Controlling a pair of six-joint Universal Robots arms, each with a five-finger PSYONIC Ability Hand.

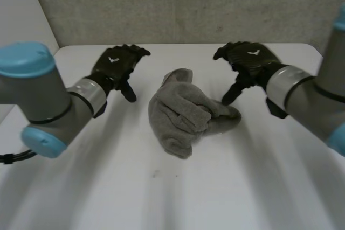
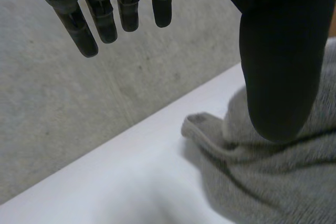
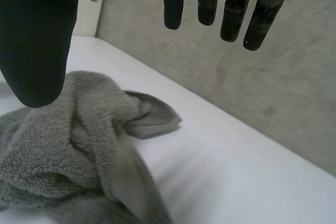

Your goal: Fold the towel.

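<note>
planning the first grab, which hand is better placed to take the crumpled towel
Right, likely. The right hand hangs open with its thumb at the edge of the towel; the left hand is open too but stands apart from it.

I see a white tabletop [image 1: 226, 192] with rounded far corners. A grey towel [image 1: 186, 114] lies near its middle, bunched into a crumpled heap, one corner poking toward the far edge. A small dark speck [image 1: 155, 174] marks the surface nearer me.
</note>
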